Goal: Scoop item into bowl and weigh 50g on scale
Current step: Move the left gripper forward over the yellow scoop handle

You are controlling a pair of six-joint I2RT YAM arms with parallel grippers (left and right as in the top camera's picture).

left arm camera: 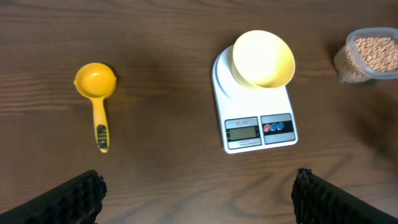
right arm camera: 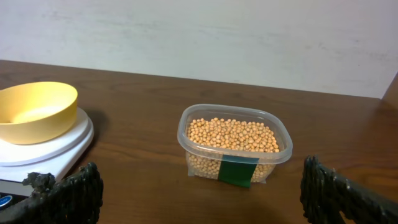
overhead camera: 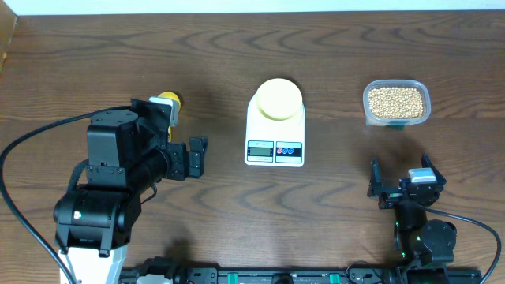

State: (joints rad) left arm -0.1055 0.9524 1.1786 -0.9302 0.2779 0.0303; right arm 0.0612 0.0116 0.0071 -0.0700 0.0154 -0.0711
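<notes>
The tan beans (overhead camera: 396,101) fill a clear plastic tub (overhead camera: 366,102) at the back right; the right wrist view shows them (right arm camera: 233,134) in the tub (right arm camera: 205,167). The empty pale yellow bowl (overhead camera: 278,99) stands on the white scale (overhead camera: 274,131) at the centre; both show in the left wrist view, bowl (left arm camera: 263,58) and scale (left arm camera: 249,102). A yellow scoop (left arm camera: 95,81) lies on the table to the left, bowl end away from me. My left gripper (overhead camera: 197,155) is open and empty, left of the scale. My right gripper (overhead camera: 402,171) is open and empty, in front of the tub.
The table is dark wood. In the overhead view the scoop (overhead camera: 167,100) is partly hidden behind my left arm. A pale wall rises behind the table's far edge (right arm camera: 249,84). The right wrist view catches the bowl (right arm camera: 34,112) on the scale (right arm camera: 62,146) at its left.
</notes>
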